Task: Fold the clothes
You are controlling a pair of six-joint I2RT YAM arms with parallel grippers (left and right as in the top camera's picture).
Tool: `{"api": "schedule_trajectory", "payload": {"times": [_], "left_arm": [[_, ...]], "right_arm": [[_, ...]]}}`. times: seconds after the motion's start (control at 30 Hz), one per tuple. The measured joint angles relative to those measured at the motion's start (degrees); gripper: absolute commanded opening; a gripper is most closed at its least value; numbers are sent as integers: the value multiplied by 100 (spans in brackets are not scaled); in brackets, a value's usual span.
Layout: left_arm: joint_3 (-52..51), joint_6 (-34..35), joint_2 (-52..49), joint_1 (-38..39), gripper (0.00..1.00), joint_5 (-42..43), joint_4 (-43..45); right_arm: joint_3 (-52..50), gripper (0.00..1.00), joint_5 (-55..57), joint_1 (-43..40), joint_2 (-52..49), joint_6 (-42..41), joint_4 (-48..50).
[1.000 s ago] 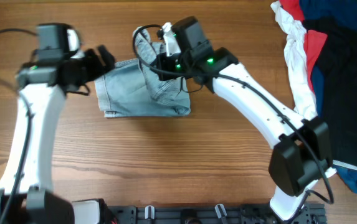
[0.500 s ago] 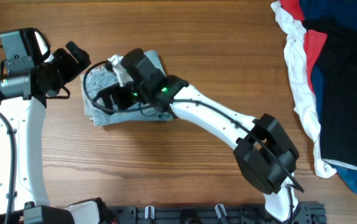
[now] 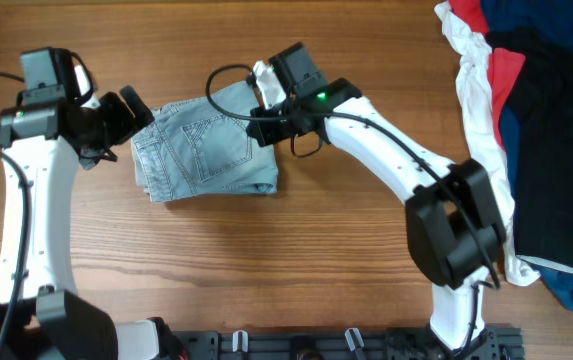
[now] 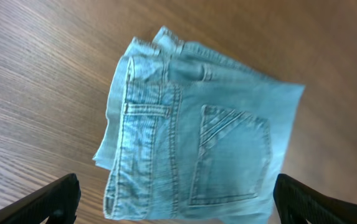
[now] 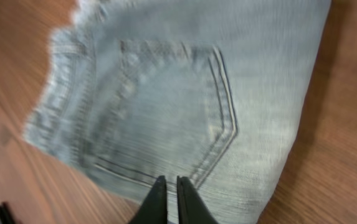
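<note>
The light-blue denim shorts (image 3: 206, 150) lie folded flat on the table, a stitched back pocket facing up. They also show in the left wrist view (image 4: 197, 137) and the right wrist view (image 5: 184, 93). My left gripper (image 3: 126, 122) is wide open and empty just off the shorts' left edge; its fingertips (image 4: 57, 196) frame the waistband side. My right gripper (image 3: 264, 128) hovers over the shorts' upper right part. Its fingers (image 5: 156, 202) are closed together, holding nothing, above the pocket seam.
A pile of other garments lies at the right edge of the table: white (image 3: 478, 110), red (image 3: 506, 70), black (image 3: 556, 150) and navy (image 3: 526, 20). Bare wooden table (image 3: 296, 250) lies in front of the shorts.
My right gripper has drawn back to the right from over the shorts' left part. The shorts now lie flatter, pocket up. My left gripper has shifted slightly, staying open.
</note>
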State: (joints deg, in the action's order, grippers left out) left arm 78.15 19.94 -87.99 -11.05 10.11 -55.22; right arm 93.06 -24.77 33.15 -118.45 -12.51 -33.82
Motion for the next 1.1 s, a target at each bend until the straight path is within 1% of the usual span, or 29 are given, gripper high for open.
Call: {"api": "schedule_trajectory", "payload": {"times": [0.17,0.27,0.33,0.37,0.4,0.43,0.5,0.57,0.6,0.7,0.77,0.83,0.93,1.03,1.1], "left_arm": [[0,-643,-439,227,99,-2,-4],[0,-988,-632,448,98,-20,0],[0,-1316,-776,662,96,-22,4],[0,-1504,-828,767,86,-31,4],[0,-1915,-927,1003,79,-39,9],[0,-2175,-975,1152,67,-63,13],[0,-2546,-1102,1414,56,-85,33],[0,-2894,-1239,1661,56,-90,33],[0,-3073,-1346,1816,55,-90,-7],[-2,-3589,-1672,2197,54,-138,-278],[-4,-3773,-1821,2391,56,-168,-310],[-7,-3875,-2026,2715,58,-216,-330],[-4,-3939,-2186,2957,61,-435,-326],[-4,-3958,-2531,3082,66,-717,-219],[2,-3958,-2730,3084,67,-798,-87]], "right_arm": [[0,4,39,-13,-437,2,-337],[0,4,39,-20,-566,-2,-293],[0,4,39,-35,-695,-26,-146],[0,7,37,-66,-737,-44,-101],[0,10,13,-177,-761,-68,-83],[0,19,-70,-243,-754,-76,-81],[4,37,-271,-570,-721,-83,-136],[4,70,-354,-1029,-476,-127,-284],[11,72,-374,-1268,-295,-114,-328],[66,75,-407,-1851,129,-61,-522],[114,76,-415,-2083,219,-59,-673],[111,77,-415,-2135,219,-57,-756],[114,78,-420,-2107,219,-37,-758],[114,79,-435,-2094,219,-17,-767],[114,79,-437,-2094,219,-17,-763]]}}
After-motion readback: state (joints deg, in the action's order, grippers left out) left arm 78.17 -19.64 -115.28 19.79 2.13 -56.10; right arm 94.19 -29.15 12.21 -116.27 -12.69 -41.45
